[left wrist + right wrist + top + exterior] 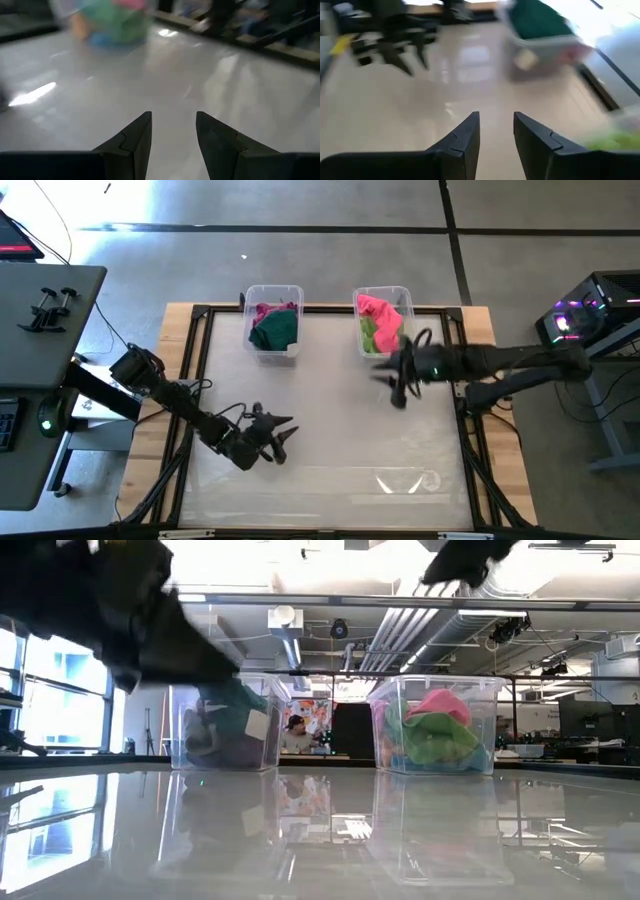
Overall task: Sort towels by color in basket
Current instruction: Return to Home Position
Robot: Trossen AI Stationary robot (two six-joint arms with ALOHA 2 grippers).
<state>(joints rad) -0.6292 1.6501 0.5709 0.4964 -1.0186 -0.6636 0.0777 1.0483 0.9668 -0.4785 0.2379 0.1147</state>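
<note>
Two clear plastic bins stand at the table's far side. The left bin (274, 323) (227, 727) holds dark towels: a dark green one (275, 330) on top, magenta (268, 308) behind it. The right bin (382, 320) (437, 725) holds light towels: pink (379, 308) on top, light green (371, 332) under it. My left gripper (285, 432) (173, 131) hovers open over the table's near-left part, holding nothing. My right gripper (392, 383) (496, 131) is open and empty, just in front of the right bin.
The white tabletop (340, 420) lies bare between the arms, inside a dark frame (195, 355). A person (295, 735) sits in the room beyond the far edge. A side table with clamps (45, 305) stands at the left, and equipment (585, 315) at the right.
</note>
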